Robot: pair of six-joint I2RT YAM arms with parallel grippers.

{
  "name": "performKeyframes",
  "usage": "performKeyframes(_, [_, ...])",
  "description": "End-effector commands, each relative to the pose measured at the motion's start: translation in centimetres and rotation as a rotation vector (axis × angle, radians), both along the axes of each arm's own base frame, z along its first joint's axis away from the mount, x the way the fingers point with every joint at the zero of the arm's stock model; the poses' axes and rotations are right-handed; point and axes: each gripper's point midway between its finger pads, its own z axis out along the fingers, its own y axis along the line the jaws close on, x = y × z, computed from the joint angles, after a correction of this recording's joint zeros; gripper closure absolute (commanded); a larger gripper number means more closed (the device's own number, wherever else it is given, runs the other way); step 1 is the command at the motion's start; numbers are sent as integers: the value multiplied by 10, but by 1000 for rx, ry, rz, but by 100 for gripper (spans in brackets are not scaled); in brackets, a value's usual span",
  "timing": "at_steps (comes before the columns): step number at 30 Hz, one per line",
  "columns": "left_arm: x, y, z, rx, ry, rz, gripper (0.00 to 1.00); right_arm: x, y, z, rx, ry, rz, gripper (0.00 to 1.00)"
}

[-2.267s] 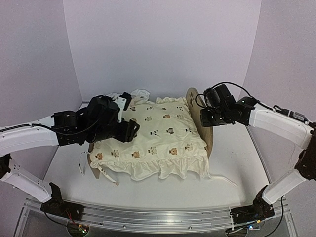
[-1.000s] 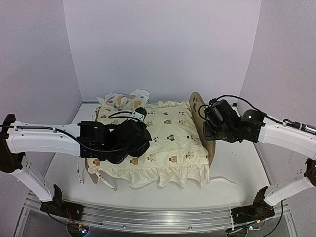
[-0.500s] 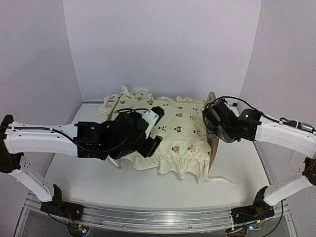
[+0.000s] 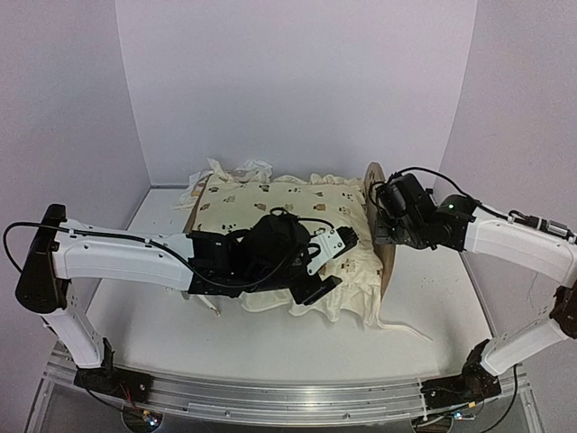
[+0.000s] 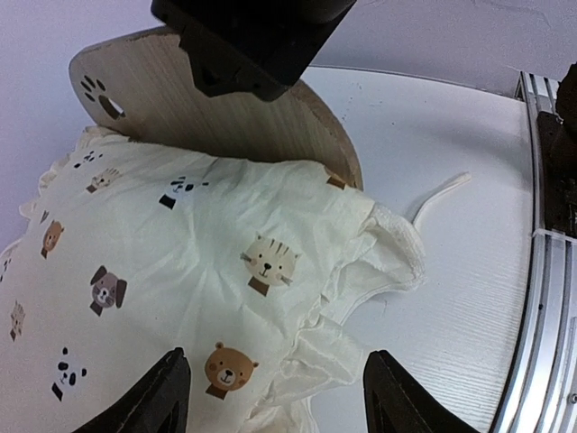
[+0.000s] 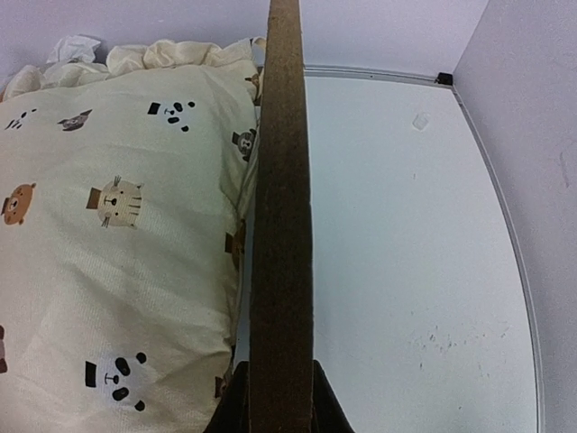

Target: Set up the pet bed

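Left gripper (image 4: 332, 266) (image 5: 275, 406): spread wide, nothing between the fingers (image 5: 155, 404). Hovers over the ruffled near corner of the quilt (image 4: 270, 200) (image 5: 180, 253), by the right end of the pet bed (image 4: 388, 271). Cannot tell whether the lower finger touches the cloth. Points toward the bed's right end board, paw-print cutout showing near the board's top in the left wrist view (image 5: 225, 126).

Right gripper (image 4: 383, 224) (image 6: 279, 410): pressed together on the top edge of that same end board, one finger on each face. Seen edge-on from the right wrist (image 6: 281, 180), standing on its edge, quilt bunched against its inner face (image 6: 108, 225).

Outward from there:
- Draped over the whole bed: cream quilt, printed with small animal faces (cats, bears, pandas, dogs), frill hanging off the bed's near side. Striped base not visible under it.
- Behind the bed's far left corner: crumpled white fabric (image 4: 242, 169), print too small to read.
- On the table (image 4: 433, 298) (image 5: 433, 126) (image 6: 397, 225), just off the bed's near right corner: thin white strap (image 4: 407, 330) (image 5: 437, 194), loose and curving away.
- Right of the end board: bare white tabletop with faint scuffs.
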Motion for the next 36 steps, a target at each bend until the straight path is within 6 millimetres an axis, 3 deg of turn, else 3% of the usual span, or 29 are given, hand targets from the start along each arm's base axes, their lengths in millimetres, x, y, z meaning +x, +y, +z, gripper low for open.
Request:
performKeyframes(1, [0,-13,44,-104,-53,-36,33,-10,66,3,-5,65,358,99])
performKeyframes(4, [0,-14,43,-96,-61,-40,33,-4,81,5,20,70,391,100])
performKeyframes(9, [4,-19,31,-59,-83,-40,28,5,83,1,27,77,337,98])
performKeyframes(15, [13,-31,17,-13,-123,-32,16,1,79,6,34,73,333,77])
performKeyframes(20, [26,-43,2,43,-179,-9,11,-5,68,17,32,44,332,42])
performKeyframes(23, [33,-51,-10,82,-210,2,10,-9,58,19,11,28,319,26])
performKeyframes(27, [44,-57,-25,128,-237,35,11,-16,46,22,5,11,304,16])
performKeyframes(36, [56,-54,-41,187,-264,94,16,-36,10,30,1,-32,252,7])
